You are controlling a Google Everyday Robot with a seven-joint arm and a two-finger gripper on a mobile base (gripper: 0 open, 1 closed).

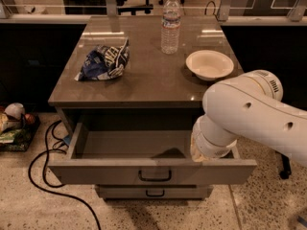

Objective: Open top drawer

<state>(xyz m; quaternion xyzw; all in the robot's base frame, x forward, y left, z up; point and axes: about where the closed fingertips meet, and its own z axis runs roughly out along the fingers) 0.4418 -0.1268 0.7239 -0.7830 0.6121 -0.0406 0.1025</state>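
The top drawer (96,170) of the grey-beige cabinet stands pulled out toward me, and its plain grey tray (124,144) shows empty. A small black bar handle (154,176) sits at the centre of its flat front. My white arm (249,111) reaches in from the right and bends down over the drawer's right end. My gripper (205,153) is low at that end, just behind the drawer front and mostly hidden by the wrist.
The cabinet top (148,85) carries a crumpled blue chip bag (105,61), a water bottle (170,25) and a white bowl (209,64). A lower drawer front (153,192) shows beneath. A black cable (43,176) and a basket of items (14,126) lie on the floor at left.
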